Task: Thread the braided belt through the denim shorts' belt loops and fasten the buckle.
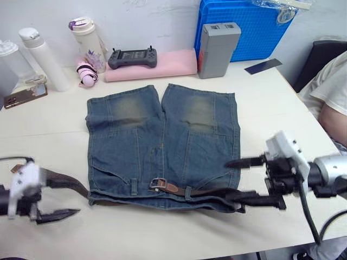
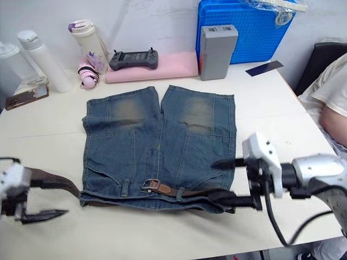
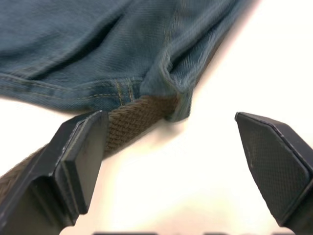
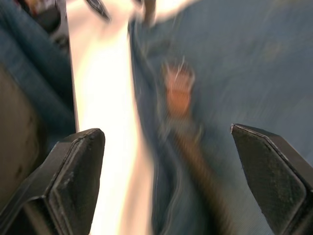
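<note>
Far left on the table (image 1: 65,114): left claw (image 1: 40,203) hovering just off the waistband corner, fingers (image 3: 78,156) spread wide apart, gripping nothing, one finger touching or just over the strap in the left wrist view. Braided belt (image 1: 62,181) running out of the shorts' left corner toward that claw, then along the waistband under the fabric. Denim shorts (image 1: 162,146) lying flat mid-table, waistband toward the robot, legs pointing away, faded patches on both legs. A belt loop (image 1: 134,187) left of centre on the waistband, another (image 1: 187,193) right of centre with the brown strap passing through. Buckle (image 1: 158,184) resting on the waistband near the middle, brown leather end beside it on its right. Farther right, right claw (image 1: 244,181) at the shorts' right edge, fingers (image 4: 73,171) well apart, empty, lower finger in the air above the waistband corner. Beyond the shorts: bottles (image 1: 46,57), a black controller (image 1: 132,57) on a pink pad (image 1: 162,67), a grey box (image 1: 218,49), a blue crate (image 1: 244,27). A person's sleeve (image 1: 331,86) at the far right edge.
</note>
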You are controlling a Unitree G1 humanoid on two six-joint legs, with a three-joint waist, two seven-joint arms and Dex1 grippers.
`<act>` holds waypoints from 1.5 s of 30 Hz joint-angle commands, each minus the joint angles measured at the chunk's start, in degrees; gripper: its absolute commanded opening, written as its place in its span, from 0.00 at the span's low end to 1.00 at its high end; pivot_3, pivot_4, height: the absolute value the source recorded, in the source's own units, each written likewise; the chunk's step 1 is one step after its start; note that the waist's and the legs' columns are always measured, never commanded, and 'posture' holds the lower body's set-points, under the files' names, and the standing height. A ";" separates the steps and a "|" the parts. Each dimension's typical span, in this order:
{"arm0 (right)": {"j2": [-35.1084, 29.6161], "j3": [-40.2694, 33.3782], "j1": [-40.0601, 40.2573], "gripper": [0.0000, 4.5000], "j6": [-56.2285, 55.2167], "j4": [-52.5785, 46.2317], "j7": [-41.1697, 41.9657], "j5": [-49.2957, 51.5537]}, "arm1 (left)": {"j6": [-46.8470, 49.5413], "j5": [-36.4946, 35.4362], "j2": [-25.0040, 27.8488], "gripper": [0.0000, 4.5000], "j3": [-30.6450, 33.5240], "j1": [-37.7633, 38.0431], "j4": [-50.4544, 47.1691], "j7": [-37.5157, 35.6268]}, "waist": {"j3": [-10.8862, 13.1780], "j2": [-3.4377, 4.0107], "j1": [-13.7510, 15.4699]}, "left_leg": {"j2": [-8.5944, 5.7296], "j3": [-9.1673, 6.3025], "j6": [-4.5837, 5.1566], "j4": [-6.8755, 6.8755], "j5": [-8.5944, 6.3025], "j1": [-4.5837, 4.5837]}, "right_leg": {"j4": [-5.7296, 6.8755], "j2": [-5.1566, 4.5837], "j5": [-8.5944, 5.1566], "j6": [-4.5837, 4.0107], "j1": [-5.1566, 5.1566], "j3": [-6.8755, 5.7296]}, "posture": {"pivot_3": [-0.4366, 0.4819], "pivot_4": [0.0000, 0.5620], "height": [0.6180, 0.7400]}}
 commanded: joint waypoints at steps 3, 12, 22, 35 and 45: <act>7.33 15.90 -12.41 0.99 0.13 11.38 -14.36 -15.92 | 11.06 -3.27 -3.36 1.00 -4.54 -20.16 5.22 2.82 | 0.03 -0.07 0.00 | -0.04 -0.04 -0.10 0.00 0.04 -0.14 | 0.06 -0.01 0.00 0.00 -0.17 -0.02 | 0.48 0.27 0.75; 14.85 30.14 -22.31 0.99 -0.12 28.57 -18.88 -31.92 | 8.16 15.94 -18.31 1.00 -22.20 -39.83 15.55 10.10 | -0.04 -0.12 -0.95 | -0.20 0.02 -0.10 0.47 0.06 -1.28 | 1.13 -0.07 0.01 -0.01 -1.60 -0.10 | 0.48 0.27 0.75; 16.76 36.37 -22.54 0.28 -0.43 34.27 -18.25 -40.58 | 2.09 26.78 -20.06 0.42 -29.61 -40.00 19.91 4.24 | -0.28 -0.22 -0.76 | -0.23 0.04 -0.11 0.85 -0.04 -0.82 | 0.88 -0.13 0.00 -0.02 -0.97 -0.14 | 0.48 0.27 0.75; 25.71 32.51 -30.68 0.00 -10.62 51.75 -29.89 -52.58 | -17.03 47.59 -29.90 0.01 -35.71 -57.59 44.92 23.02 | -1.72 0.05 0.94 | -0.38 -0.11 0.05 0.10 0.01 1.14 | 0.65 -0.20 0.05 0.00 0.75 0.00 | 0.48 0.27 0.75; 29.48 29.99 -35.11 0.00 -13.87 58.25 -31.06 -53.87 | -23.29 51.01 -32.09 0.01 -36.06 -65.11 54.01 26.85 | -1.76 0.11 0.64 | -0.40 -0.10 -0.43 0.06 0.39 0.22 | 1.03 -0.18 -0.03 -0.16 -0.36 0.06 | 0.48 0.27 0.75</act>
